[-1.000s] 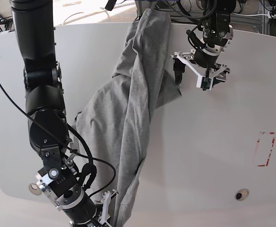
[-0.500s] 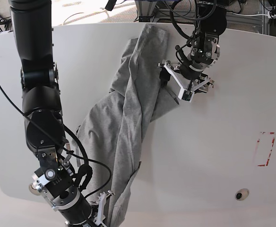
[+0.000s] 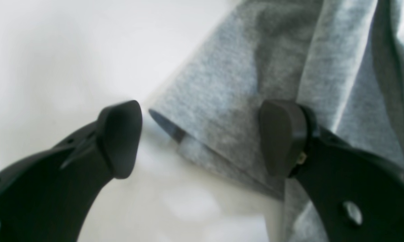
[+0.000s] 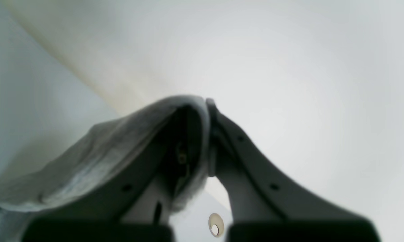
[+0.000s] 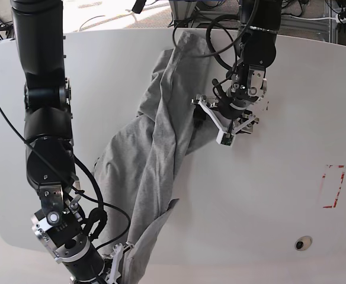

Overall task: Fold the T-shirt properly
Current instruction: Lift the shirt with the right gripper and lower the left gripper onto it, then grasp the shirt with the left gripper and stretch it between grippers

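Your left gripper (image 3: 202,137), jaws spread, straddles a hemmed corner of the T-shirt (image 5: 155,160), which lies bunched lengthwise along the white table (image 5: 279,195), while your right gripper (image 4: 207,134) at the near end pinches cloth.

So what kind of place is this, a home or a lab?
Most likely a robotics lab: two black robot arms work a grey T-shirt on a bare white table, with cables and metal framing behind, and red tape marks on the tabletop.
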Robot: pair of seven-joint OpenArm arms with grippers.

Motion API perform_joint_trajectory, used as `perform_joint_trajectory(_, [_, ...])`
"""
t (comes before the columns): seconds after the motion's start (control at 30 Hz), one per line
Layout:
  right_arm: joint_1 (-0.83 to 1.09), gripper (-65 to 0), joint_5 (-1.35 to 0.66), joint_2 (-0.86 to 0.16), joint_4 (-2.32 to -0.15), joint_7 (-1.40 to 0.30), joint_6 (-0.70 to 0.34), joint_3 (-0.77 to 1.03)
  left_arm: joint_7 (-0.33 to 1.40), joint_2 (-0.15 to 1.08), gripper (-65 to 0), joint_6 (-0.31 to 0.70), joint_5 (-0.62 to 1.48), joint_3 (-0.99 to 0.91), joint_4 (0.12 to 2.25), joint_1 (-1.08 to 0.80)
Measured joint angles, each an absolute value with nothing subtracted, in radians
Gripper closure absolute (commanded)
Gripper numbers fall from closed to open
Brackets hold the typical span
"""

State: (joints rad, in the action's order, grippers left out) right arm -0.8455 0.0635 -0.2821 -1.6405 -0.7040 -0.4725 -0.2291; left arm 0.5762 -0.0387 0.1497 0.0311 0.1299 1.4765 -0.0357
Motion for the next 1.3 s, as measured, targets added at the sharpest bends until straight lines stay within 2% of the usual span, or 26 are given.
perform_joint_trajectory(0.03, [-0.845, 0.0, 0.063, -0.281, -1.641, -0.704, -0.472, -0.229, 0.572, -0.039, -46.9, 0.150, 0.031, 0.130, 1.462, -0.025])
perform_joint_trajectory(0.13, [-0.843, 0.0, 0.053, -0.277, -1.641, -0.701, -0.476, -0.231, 0.570, -0.049, -28.3, 0.146, 0.028, 0.127, 1.431, -0.007])
perform_joint_trajectory(0.2, [-0.842, 0.0, 0.053, -0.278, -1.641, -0.701, -0.476, -0.230, 0.554, -0.051, -11.2, 0.146, 0.027, 0.126, 1.418, -0.001])
perform_joint_trajectory(0.23, [-0.841, 0.0, 0.053, -0.280, -1.640, -0.701, -0.476, -0.224, 0.551, -0.053, -4.2, 0.146, 0.029, 0.126, 1.409, 0.009])
perform_joint_trajectory(0.27, [-0.839, 0.0, 0.052, -0.279, -1.639, -0.700, -0.476, -0.205, 0.549, -0.054, 0.0, 0.146, 0.031, 0.126, 1.396, 0.019])
perform_joint_trajectory(0.53, [-0.821, 0.0, 0.053, -0.277, -1.581, -0.704, -0.474, -0.085, 0.531, -0.058, 0.0, 0.159, 0.052, 0.104, 1.347, 0.041])
perform_joint_trajectory(0.63, [-0.823, 0.0, 0.057, -0.278, -1.558, -0.713, -0.474, -0.039, 0.608, -0.055, 0.0, 0.160, 0.041, 0.036, 1.437, 0.006])
perform_joint_trajectory(0.93, [-0.908, 0.0, 0.054, -0.319, -1.521, -0.751, -0.473, 0.012, 0.594, 0.097, 0.0, 0.151, 0.037, -0.002, 1.757, 0.004])
perform_joint_trajectory(1.07, [-0.965, 0.0, 0.067, -0.338, -1.460, -0.761, -0.469, 0.014, 0.610, 0.152, 0.0, 0.164, 0.043, -0.008, 1.809, 0.019])
perform_joint_trajectory(1.3, [-1.068, 0.0, 0.054, -0.354, -1.391, -0.762, -0.469, 0.011, 0.614, 0.182, 0.0, 0.151, 0.029, -0.161, 1.869, 0.069])
